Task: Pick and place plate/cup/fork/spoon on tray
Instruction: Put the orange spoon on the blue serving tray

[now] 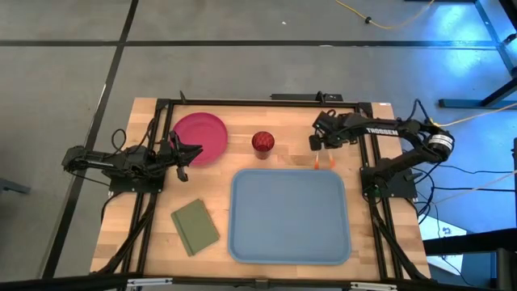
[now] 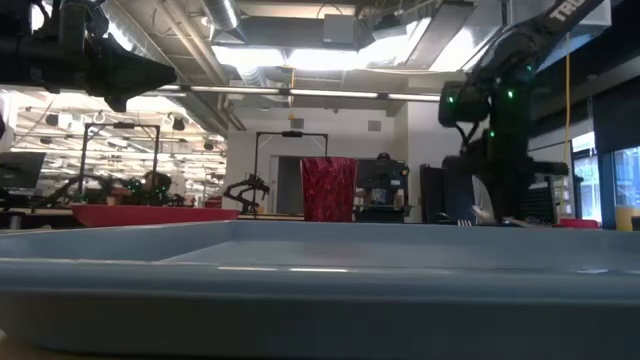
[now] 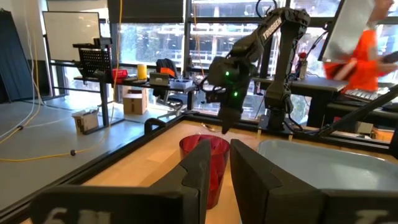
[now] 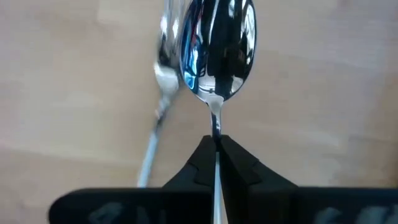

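Note:
My right gripper (image 1: 317, 145) (image 4: 216, 146) stands at the far right of the table, just beyond the light-blue tray (image 1: 291, 217), and is shut on the silver spoon (image 4: 217, 43). The silver fork (image 4: 160, 78) lies on the wood right beside the spoon. Two orange handle ends (image 1: 329, 163) show near the tray's far rim. My left gripper (image 1: 187, 158) (image 3: 222, 165) is open by a narrow gap, empty, beside the magenta plate (image 1: 200, 137). It points at the dark-red cup (image 1: 262, 142) (image 3: 205, 162), which stands upright on the table. My right gripper pinches the spoon's thin neck (image 4: 215, 124), just behind the bowl, between its two fingertips. The fingers come from above, pointing down, and the shaft runs back between them. The bowl looks larger and nearer than the fork's head. I cannot tell whether the handle end rests on the table.
An olive-green square (image 1: 195, 226) lies at the near left of the tray. In the low view the tray's rim (image 2: 320, 290) fills the foreground. A person in orange (image 3: 360, 53) is in the room beyond the table. Bare wood lies between the plate, the cup and the tray.

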Controlling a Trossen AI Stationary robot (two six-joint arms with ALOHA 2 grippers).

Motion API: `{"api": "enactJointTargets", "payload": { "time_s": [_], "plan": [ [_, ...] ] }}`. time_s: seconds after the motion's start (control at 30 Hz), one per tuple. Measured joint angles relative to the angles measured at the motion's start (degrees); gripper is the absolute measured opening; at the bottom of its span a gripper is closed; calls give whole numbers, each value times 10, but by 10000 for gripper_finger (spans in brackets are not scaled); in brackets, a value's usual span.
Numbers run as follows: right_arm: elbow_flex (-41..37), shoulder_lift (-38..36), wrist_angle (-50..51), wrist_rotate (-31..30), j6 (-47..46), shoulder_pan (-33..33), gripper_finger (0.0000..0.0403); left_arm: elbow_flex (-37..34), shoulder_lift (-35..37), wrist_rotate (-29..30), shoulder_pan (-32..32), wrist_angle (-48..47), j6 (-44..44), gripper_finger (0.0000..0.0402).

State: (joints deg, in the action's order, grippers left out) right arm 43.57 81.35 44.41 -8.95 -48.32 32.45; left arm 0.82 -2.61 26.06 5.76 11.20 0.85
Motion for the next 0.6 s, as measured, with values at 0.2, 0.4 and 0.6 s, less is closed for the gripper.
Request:
{"api": "enactJointTargets", "payload": {
  "time_s": [0.2,0.4,0.6],
  "plan": [
    [82,-7,92,6,22,-3,6,0,0,0,0,0,0,55],
    [126,-7,139,34,-4,-53,6,0,0,0,0,0,0,55],
    [105,-7,124,40,-120,-172,7,0,0,0,0,0,0,55]
  ]
}}
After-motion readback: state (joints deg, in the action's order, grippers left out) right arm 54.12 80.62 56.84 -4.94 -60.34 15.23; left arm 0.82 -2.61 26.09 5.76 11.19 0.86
